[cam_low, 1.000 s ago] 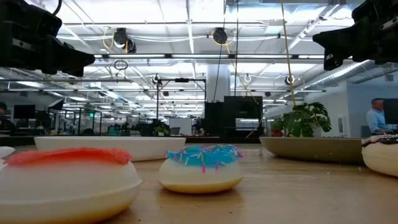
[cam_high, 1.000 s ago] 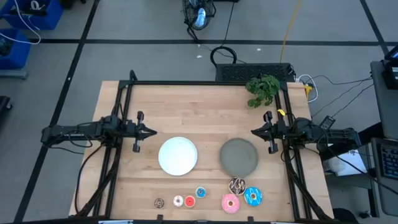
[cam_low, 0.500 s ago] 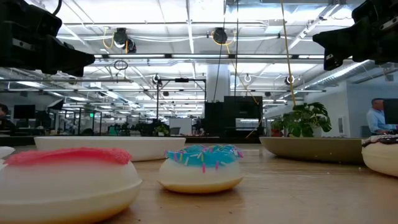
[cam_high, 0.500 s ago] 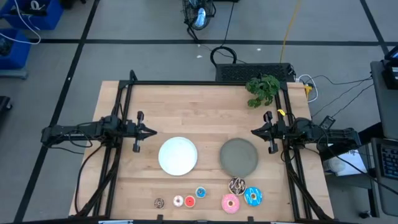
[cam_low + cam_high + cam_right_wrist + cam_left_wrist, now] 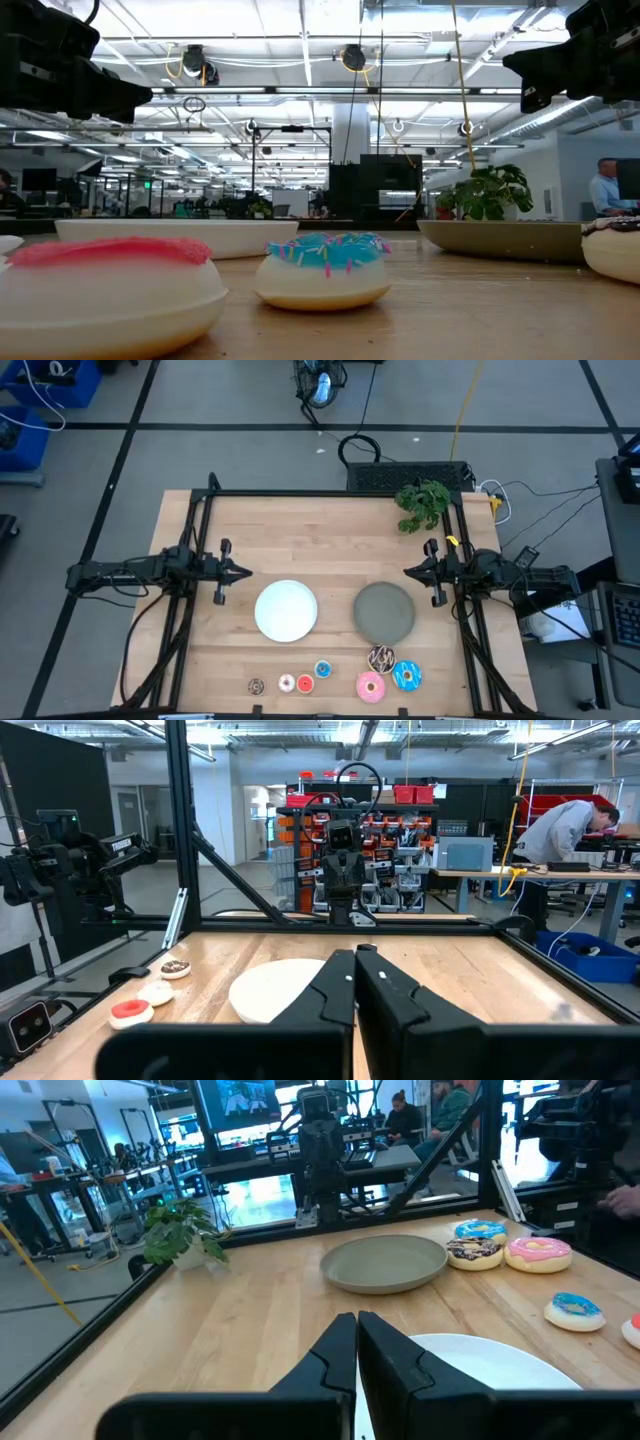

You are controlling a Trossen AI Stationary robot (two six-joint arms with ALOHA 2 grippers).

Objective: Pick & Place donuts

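Note:
Several toy donuts lie in a row near the table's near edge: a tiny brown one (image 5: 256,685), a tiny red one (image 5: 305,683), a tiny blue one (image 5: 322,669), a dark brown drizzled one (image 5: 380,657), a pink one (image 5: 370,686) and a larger blue one (image 5: 406,677). My left gripper (image 5: 247,571) hovers shut at the table's left side, above and beside the white plate (image 5: 286,610). My right gripper (image 5: 407,571) hovers shut at the right side, by the grey plate (image 5: 385,612). In the left wrist view my left gripper (image 5: 356,1342) points over the white plate toward the grey plate (image 5: 384,1262).
A potted green plant (image 5: 422,503) stands at the table's far right corner. Black frame rails (image 5: 330,493) run along the far edge and both sides. Bare wood lies between the plates and the far edge. A person (image 5: 565,830) works in the room beyond the table.

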